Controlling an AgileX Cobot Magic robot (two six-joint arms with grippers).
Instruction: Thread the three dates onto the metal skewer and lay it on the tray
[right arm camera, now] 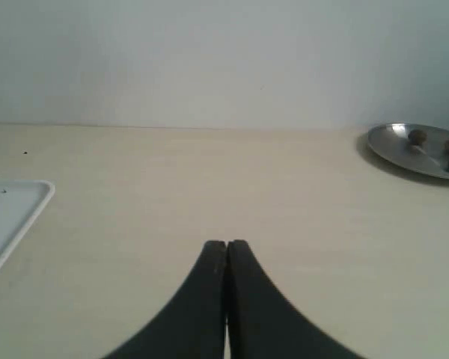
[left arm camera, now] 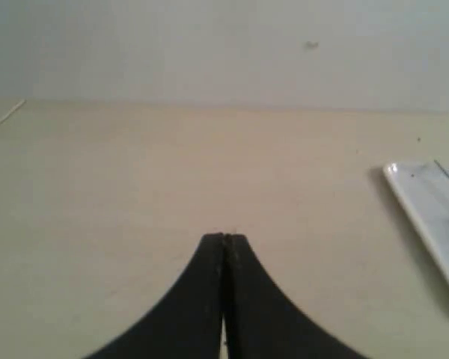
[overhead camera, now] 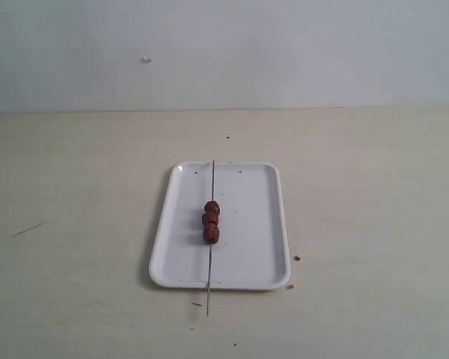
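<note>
Left fingers (left arm camera: pixel 206 292) and right fingers (right arm camera: pixel 247 299) are pressed together, empty, over the counter (left arm camera: pixel 135 187). The three dates (overhead camera: pixel 211 221) sit threaded on the metal skewer (overhead camera: pixel 212 179), which lies along the tray (overhead camera: pixel 254 224). Its tip overhangs the near rim, so a brushing arm might roll it off. Only the right wrist view shows a silver plate (right arm camera: pixel 393 142) holding more fruit.

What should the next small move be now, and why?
Probably none on the objects: I would just leave both arms parked. The three dates sit threaded on the metal skewer, which lies along the tray, one tip past the rim. The left gripper and right gripper are shut, empty, over the table.
</note>
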